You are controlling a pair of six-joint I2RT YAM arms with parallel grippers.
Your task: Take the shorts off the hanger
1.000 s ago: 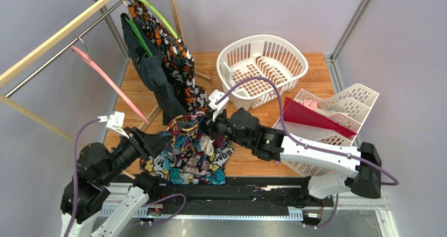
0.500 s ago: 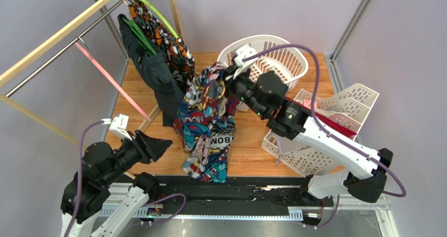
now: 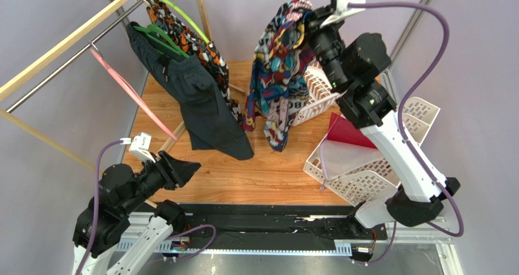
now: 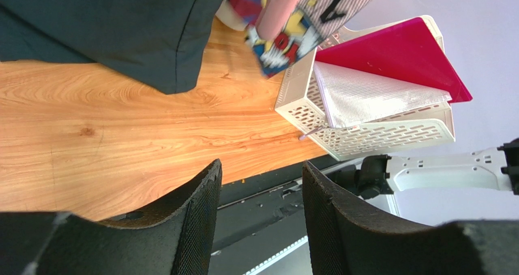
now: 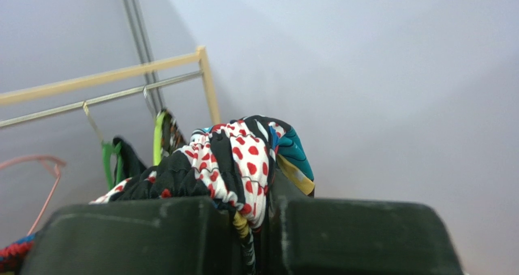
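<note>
Right gripper (image 3: 310, 19) holds shorts (image 3: 277, 74) clear of hanger (image 3: 131, 92)

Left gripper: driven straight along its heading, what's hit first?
Ahead of the left gripper lies bare wooden table, then the near corner of the white tray, probably the first contact. The dark garment hangs just off that line; depth is unclear.

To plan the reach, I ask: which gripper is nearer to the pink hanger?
Left. The left gripper sits open near the lower tip of the pink hanger; the right gripper, holding the shorts, is far across.
</note>
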